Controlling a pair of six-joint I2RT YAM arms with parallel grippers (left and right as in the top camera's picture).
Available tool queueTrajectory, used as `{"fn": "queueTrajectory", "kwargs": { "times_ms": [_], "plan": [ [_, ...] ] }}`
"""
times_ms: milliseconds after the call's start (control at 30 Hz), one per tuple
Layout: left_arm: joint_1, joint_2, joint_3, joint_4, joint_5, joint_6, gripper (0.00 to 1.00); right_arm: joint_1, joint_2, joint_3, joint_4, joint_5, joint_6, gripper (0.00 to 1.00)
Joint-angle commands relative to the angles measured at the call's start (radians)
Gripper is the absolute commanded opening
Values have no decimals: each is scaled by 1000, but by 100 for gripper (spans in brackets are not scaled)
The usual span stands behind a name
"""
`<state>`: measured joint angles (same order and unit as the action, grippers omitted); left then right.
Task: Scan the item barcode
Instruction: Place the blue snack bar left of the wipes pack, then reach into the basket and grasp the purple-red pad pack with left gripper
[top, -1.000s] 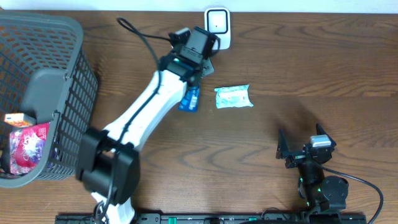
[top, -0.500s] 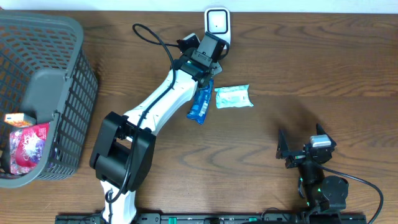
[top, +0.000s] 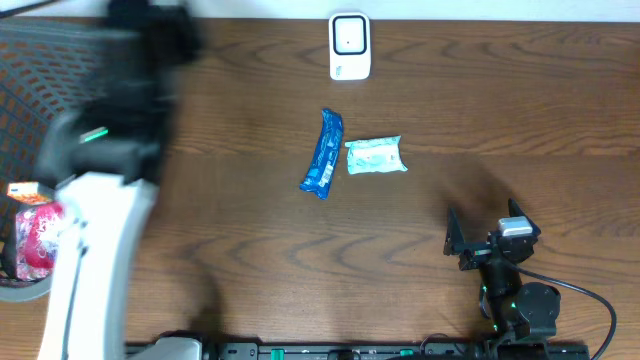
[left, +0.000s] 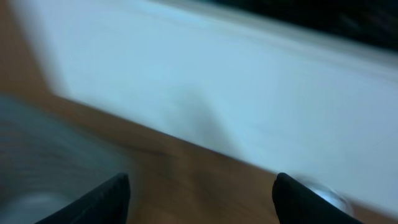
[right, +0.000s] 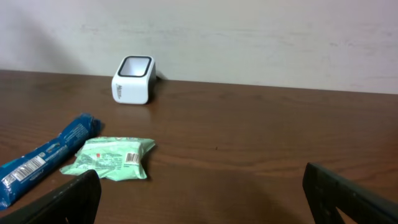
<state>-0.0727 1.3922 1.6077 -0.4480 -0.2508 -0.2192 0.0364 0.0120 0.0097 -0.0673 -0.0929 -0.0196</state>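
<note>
- Scanner (top: 350, 46): white, upright at the far edge of the desk (top: 250, 260).
- Blue packet (top: 322, 153): lies flat mid-desk, in front of the scanner and apart from it. Its long side runs toward the scanner. Nothing grips it.
- Green packet (top: 375, 156): flat, just to the right of the blue packet.
- Basket (top: 12, 110): grey, at the desk's left end, with a red pack (top: 40, 235) inside.
- Left claw (left: 202, 199): motion-blurred, fingers spread, empty. Its arm (top: 90, 220) is above the basket.
- Right claw (right: 211, 199): at the near right of the desk, fingers spread wide, empty.
</note>
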Motion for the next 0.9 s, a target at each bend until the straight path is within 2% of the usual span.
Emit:
{"fn": "queueTrajectory", "kwargs": {
  "times_ms": [0, 133, 267, 333, 467, 700, 867],
  "plan": [
    [233, -39, -5, -101, -58, 89, 73, -9, -5, -4, -1, 5, 0, 99],
    [440, -22, -9, -281, -57, 114, 79, -9, -5, -4, -1, 5, 0, 99],
    [576, 50, -37, -459, -57, 266, 78, -9, -5, -4, -1, 5, 0, 99],
    [622, 105, -55, -535, -60, 306, 78, -9, -5, -4, -1, 5, 0, 99],
    [685, 193, -82, -600, -57, 130, 78, -9, -5, -4, -1, 5, 0, 99],
    [697, 327, -124, -648, -50, 108, 78, -9, -5, -4, -1, 5, 0, 99],
    [690, 361, -209, -595, -31, 98, 78, -9, -5, -4, -1, 5, 0, 99]
  ]
}}
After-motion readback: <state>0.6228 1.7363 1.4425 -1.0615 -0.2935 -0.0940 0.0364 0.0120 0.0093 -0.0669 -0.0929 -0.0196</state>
